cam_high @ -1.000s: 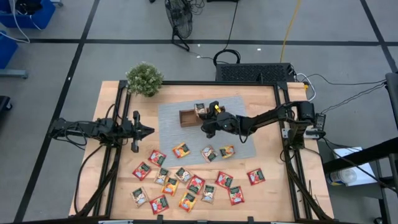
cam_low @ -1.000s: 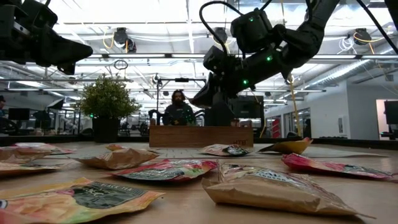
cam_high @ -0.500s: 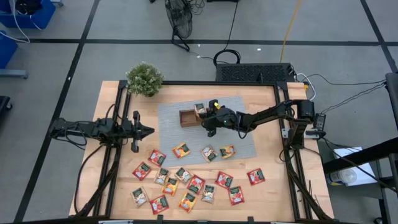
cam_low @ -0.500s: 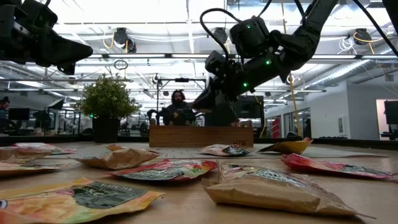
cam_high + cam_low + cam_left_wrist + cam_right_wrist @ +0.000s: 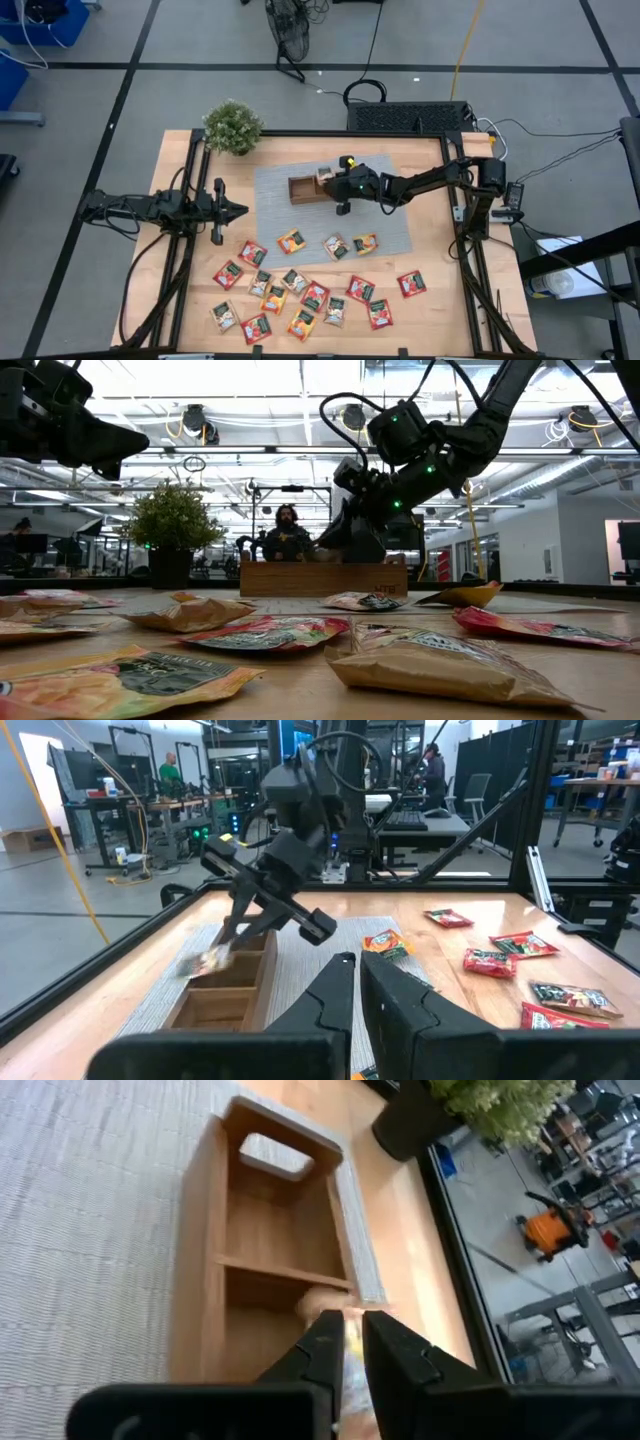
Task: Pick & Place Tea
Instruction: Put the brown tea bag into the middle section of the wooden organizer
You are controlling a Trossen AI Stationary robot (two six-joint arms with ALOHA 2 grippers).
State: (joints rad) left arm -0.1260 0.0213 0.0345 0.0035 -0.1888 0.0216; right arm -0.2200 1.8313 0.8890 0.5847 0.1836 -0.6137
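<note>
Most tea packets (image 5: pixel 290 290), red, green and orange-yellow, lie flat and scattered on the near half of the table; three lie on the grey mat (image 5: pixel 335 246). The brown wooden tray (image 5: pixel 303 188) stands on that mat. My right gripper (image 5: pixel 328 180) hangs over the tray's middle, shut on one pale-yellow packet (image 5: pixel 205 960). In the right wrist view the tray's compartments (image 5: pixel 265 1230) show bare wood. My left gripper (image 5: pixel 240 210) waits, shut, above the table's left side. My right gripper pinches a tea packet between its two fingers (image 5: pixel 322 1345); the packet's edge (image 5: pixel 350 1365) shows in the gap. The fingers slant down from the table's right. The packet hangs below them by the far side of the tray's middle compartment; whether it touches the tray, I cannot tell.
A potted plant (image 5: pixel 232 127) stands at the far left corner. Black frame rails (image 5: pixel 455 215) run along the table's sides. Bare mat lies to the right of the tray (image 5: pixel 385 230). A person (image 5: pixel 286 532) sits in the room beyond the far edge.
My right arm has swung toward the far edge, and its gripper has come down toward the tray's middle, still shut on the packet. The packets on the table have not moved.
</note>
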